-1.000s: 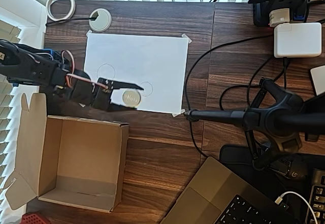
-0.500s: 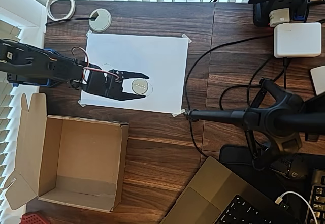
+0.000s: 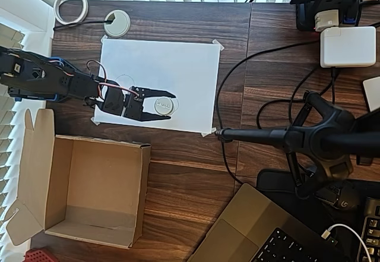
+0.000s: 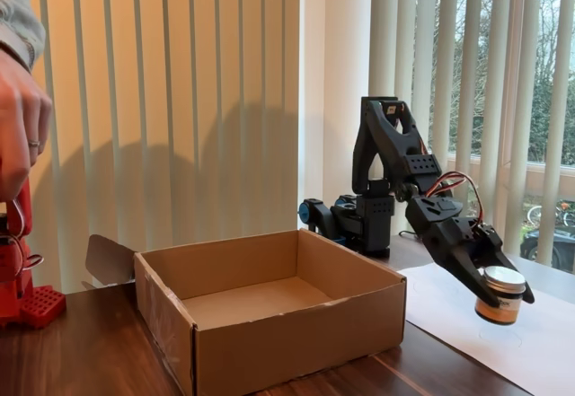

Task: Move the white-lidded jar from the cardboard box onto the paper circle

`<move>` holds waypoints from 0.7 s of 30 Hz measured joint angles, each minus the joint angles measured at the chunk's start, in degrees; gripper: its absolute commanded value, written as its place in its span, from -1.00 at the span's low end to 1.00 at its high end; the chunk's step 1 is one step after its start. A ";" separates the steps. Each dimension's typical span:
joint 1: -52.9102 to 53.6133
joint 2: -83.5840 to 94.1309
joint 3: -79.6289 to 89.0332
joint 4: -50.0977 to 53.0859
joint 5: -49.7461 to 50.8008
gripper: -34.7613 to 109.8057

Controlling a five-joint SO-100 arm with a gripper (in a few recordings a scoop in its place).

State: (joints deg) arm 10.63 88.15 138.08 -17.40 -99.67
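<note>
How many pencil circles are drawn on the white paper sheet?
2. A larger pencil circle lies near the sheet's left edge in the overhead view, partly hidden by the arm; the paper circle sits under the held white-lidded jar, mostly covered.

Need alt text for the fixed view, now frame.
A black robot arm's tool holds the white-lidded jar just above a white paper sheet, right of an empty open cardboard box on a dark wooden table. Vertical blinds hang behind.

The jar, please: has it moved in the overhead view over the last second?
Yes. The jar has moved right and slightly up across the paper sheet, onto the small circle.
</note>
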 measured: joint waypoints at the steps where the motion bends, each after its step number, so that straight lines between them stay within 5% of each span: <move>1: -0.18 -0.62 0.00 -0.53 0.00 -0.40; 21: -2.46 -7.03 0.18 -4.66 0.00 -0.40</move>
State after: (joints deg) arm 8.17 81.12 138.25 -22.06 -99.67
